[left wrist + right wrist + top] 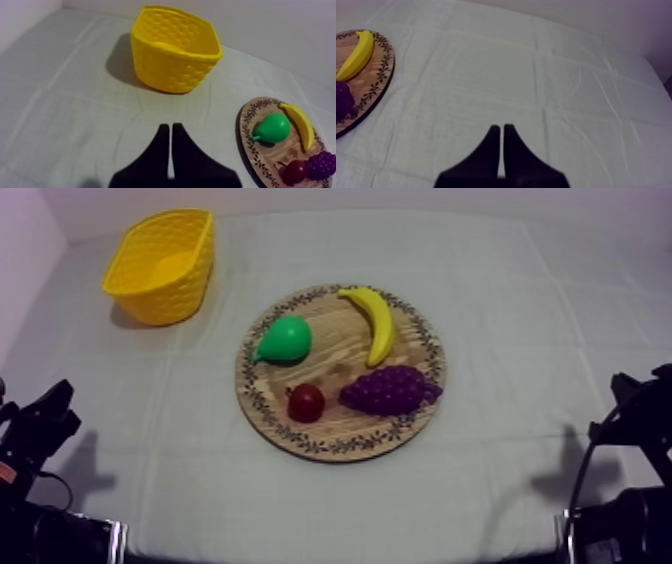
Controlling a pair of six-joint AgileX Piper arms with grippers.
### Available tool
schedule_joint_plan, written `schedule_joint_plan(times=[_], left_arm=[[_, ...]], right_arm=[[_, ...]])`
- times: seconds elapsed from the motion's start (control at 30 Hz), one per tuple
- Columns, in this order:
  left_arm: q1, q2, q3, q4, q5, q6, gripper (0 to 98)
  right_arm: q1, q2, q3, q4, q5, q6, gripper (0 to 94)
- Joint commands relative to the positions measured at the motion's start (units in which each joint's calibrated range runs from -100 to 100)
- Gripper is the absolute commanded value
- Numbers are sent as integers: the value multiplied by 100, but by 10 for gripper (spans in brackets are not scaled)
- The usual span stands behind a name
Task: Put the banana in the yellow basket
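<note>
Both sets of jaws are pinched into a narrow wedge with nothing between them, so nothing's been grabbed yet. The left gripper [167,126] sits high over the bare cloth [75,100]. The yellow basket [170,70] is straight out ahead of its tips, upright with the mouth facing up. The wooden board [248,145] is ahead too, but off to its right side. The right gripper [501,127] is also parked over cloth, with the board well off to its left.

The banana [375,323] is lying flat on the board, well apart from both grippers. It's at the far side near the patterned rim. The pear [287,340] is beside it and the bunch of grapes [388,389] is right at its near end, though I can't tell if those two touch. The small red fruit [306,402] sits nearer the front.

So I'd call this the very start, with the reach not begun. I reckon the left arm makes sense, since the basket's on its side. It needs to spread its fingers, travel over the board and come down across the banana's thin middle, clear of the grapes
</note>
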Motion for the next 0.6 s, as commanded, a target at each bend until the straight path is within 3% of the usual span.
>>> schedule_joint_plan(times=[0.0,0.57], left_arm=[[2,-1,0,-2,6,-4,1],[35,592,-540,126,250,-190,1]], right_arm=[[3,-5,5,1,1,-1,4],[3,-5,5,1,1,-1,4]])
